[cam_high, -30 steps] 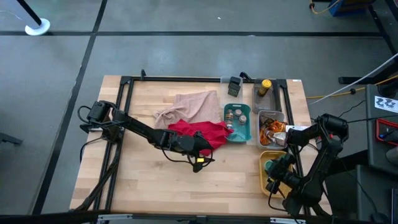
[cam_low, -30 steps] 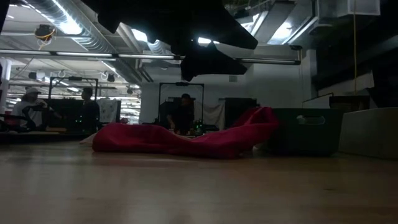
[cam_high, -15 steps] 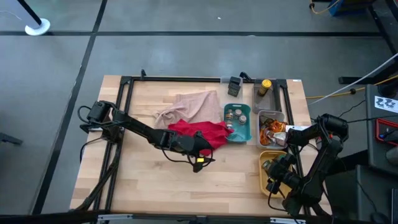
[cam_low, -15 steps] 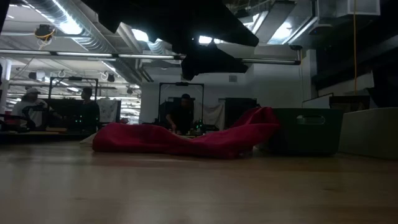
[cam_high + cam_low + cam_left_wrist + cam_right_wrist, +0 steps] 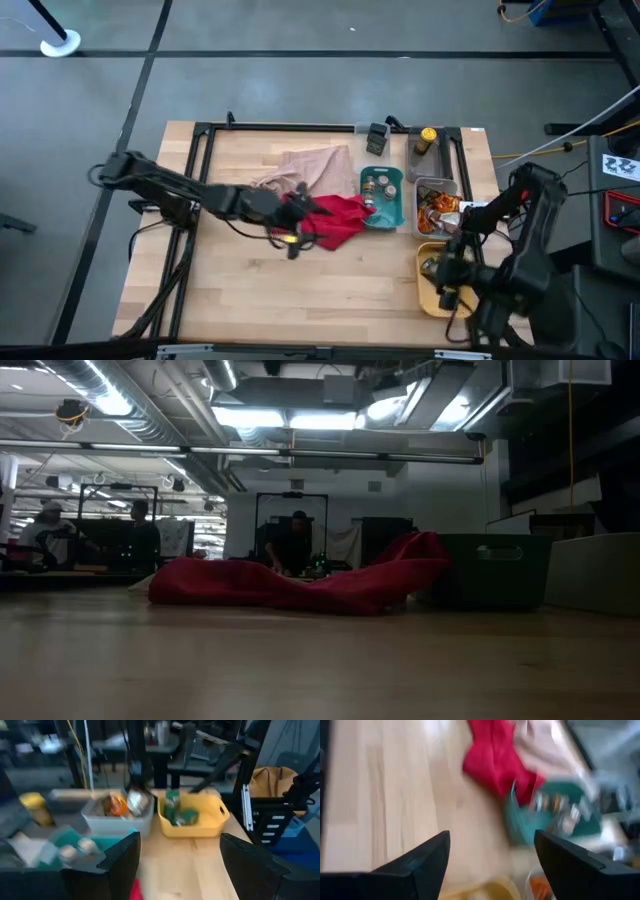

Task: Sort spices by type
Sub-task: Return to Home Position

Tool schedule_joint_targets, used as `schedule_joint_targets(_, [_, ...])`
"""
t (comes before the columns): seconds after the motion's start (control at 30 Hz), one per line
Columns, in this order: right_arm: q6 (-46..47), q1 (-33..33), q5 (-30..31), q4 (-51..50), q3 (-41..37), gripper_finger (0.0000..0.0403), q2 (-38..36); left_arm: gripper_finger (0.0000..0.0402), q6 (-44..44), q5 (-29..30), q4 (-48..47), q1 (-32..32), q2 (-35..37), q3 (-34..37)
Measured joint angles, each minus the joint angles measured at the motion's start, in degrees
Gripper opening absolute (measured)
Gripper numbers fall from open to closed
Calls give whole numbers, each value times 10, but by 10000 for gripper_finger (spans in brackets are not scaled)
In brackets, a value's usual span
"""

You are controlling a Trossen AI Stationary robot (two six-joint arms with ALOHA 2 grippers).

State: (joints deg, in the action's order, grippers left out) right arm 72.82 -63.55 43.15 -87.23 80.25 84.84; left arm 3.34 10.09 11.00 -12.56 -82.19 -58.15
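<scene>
Left claw (image 5: 180, 847) pulled back — open | right claw (image 5: 491, 837) open | trays (image 5: 382, 226): 3 | cloths (image 5: 342, 214): 2

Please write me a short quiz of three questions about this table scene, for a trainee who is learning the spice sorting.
1. True or false: the green-lidded round jars lie in the yellow plastic tray.
2. What does the clear plastic tray hold? A: orange-brown crinkly sachets. B: the round jars. C: nothing.
3. Fill in: the left end effector and the right end effector both have their fingers ___.

Key: 1 true; 2 A; 3 open.
</scene>
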Motion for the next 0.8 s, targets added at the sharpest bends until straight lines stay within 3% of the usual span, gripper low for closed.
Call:
schedule_joint_targets(0.17, [-167, 38, 58, 0, 36, 289, -93, 255, -60, 57, -91, 10, 135, 0])
schedule_joint_targets(0.3, [-281, 71, 66, 0, 56, 289, -168, 255, -77, 121, -155, 21, 259, 0])
schedule_joint_targets(0.53, [-268, 101, 49, 2, 60, 289, -263, 255, -72, 122, -234, 22, 424, 0])
schedule_joint_targets(0.67, [-327, 100, 71, 1, 60, 289, -300, 255, -36, 123, -251, 22, 483, 0])
schedule_joint_targets(0.8, [-317, 100, 78, 20, 55, 289, -339, 255, -37, 122, -284, 22, 519, 28])
